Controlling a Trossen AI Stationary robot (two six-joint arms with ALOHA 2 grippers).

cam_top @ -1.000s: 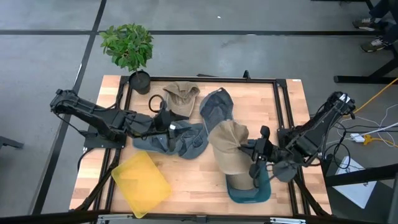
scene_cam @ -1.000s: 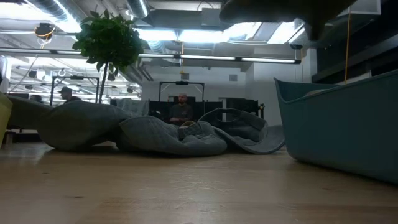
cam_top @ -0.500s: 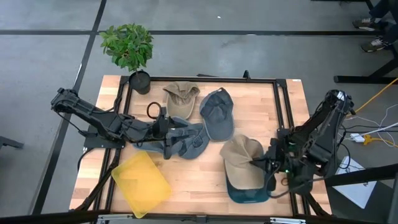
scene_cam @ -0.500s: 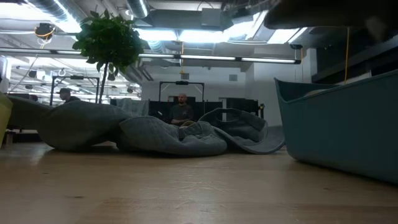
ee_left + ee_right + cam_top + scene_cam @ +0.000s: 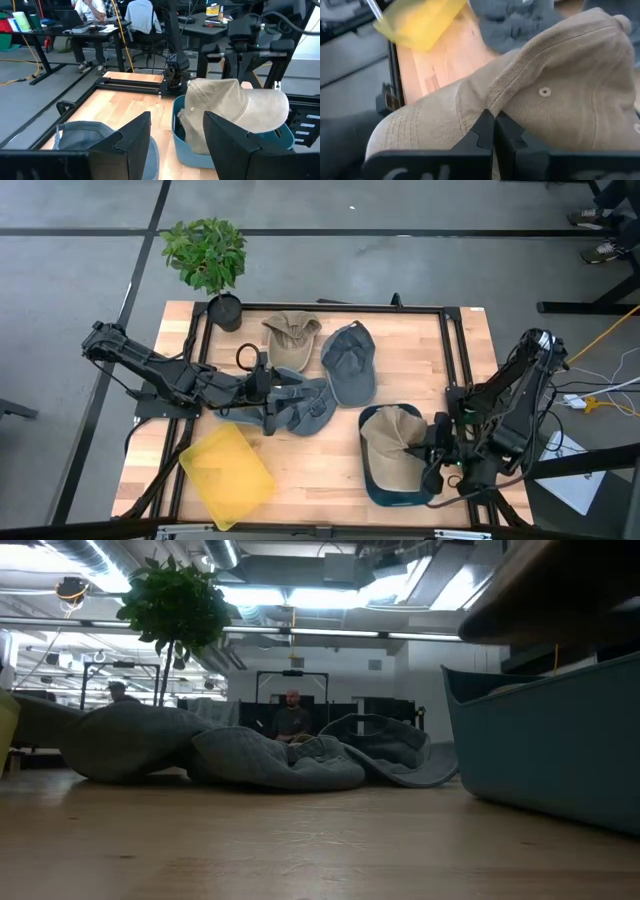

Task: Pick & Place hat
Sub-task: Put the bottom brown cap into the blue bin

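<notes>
The right gripper point(image 5: 428, 448) is pinching the fabric of a tan hat point(image 5: 392, 442) — its fingers point(image 5: 492, 131) are closed tight on a fold — and holding it in the teal bin point(image 5: 400, 496) at the near right of the wooden surface point(image 5: 410, 360). The left gripper point(image 5: 272, 388) is hanging with its fingers point(image 5: 129, 141) spread apart, empty, over a grey hat point(image 5: 305, 406) mid-surface. Another tan cap point(image 5: 290, 337), a blue-grey cap point(image 5: 348, 360) and a yellow bin point(image 5: 228, 472) are lying nearby.

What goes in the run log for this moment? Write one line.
right tool: shut on tan hat over teal bin | left tool: open above grey hats
</notes>
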